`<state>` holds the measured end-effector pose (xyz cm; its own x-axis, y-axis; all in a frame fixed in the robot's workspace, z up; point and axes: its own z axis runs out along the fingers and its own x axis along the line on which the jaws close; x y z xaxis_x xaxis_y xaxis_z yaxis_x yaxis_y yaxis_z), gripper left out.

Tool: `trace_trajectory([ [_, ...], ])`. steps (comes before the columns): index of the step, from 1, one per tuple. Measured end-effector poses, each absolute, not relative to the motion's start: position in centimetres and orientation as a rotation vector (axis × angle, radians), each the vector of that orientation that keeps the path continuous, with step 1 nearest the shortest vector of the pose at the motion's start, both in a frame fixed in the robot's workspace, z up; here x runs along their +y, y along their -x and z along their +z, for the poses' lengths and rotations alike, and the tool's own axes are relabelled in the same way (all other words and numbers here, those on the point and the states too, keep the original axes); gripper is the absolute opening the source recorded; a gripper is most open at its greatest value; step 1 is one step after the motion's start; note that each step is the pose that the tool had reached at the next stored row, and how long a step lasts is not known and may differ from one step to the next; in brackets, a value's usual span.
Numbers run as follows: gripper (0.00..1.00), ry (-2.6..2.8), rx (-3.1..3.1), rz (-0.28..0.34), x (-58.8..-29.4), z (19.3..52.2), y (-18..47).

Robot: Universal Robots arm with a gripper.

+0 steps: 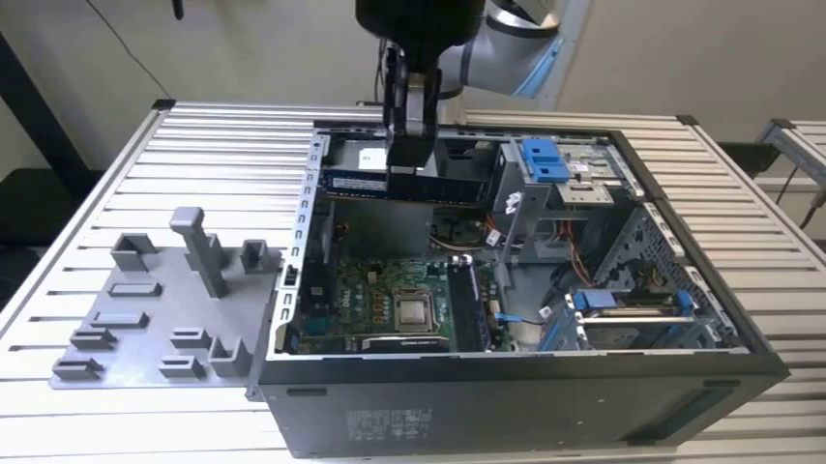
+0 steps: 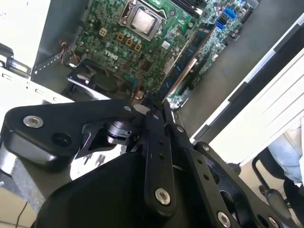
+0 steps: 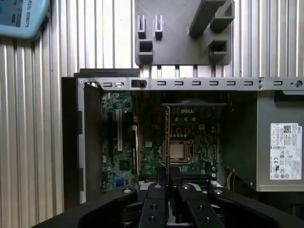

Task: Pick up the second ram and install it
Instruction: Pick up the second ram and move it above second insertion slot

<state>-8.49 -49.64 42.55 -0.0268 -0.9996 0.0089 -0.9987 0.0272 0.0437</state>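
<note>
computer case [image 1: 516, 406]: side open, motherboard [image 1: 374, 304] exposed.
gripper [image 1: 406, 169]: over the computer case's opening, jaws pinching the second ram [image 1: 355, 182] mid-length.
second ram: hangs level above the computer case; judged light, stiff, fragile; hold by flat faces.

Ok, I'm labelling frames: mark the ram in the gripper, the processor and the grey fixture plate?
second ram [image 1: 351, 183]: exterior view, bare stretch of its blue board.
processor [image 1: 416, 311]: exterior view, middle of its metal lid.
grey fixture plate [image 1: 145, 346]: exterior view, bare flat base.
</note>
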Motion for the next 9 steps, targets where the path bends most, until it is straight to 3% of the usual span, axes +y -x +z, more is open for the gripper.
trace_trajectory([
  [9, 0.14, -2.165, -2.224, -0.039, -49.6, 42.5, 7.3],
])
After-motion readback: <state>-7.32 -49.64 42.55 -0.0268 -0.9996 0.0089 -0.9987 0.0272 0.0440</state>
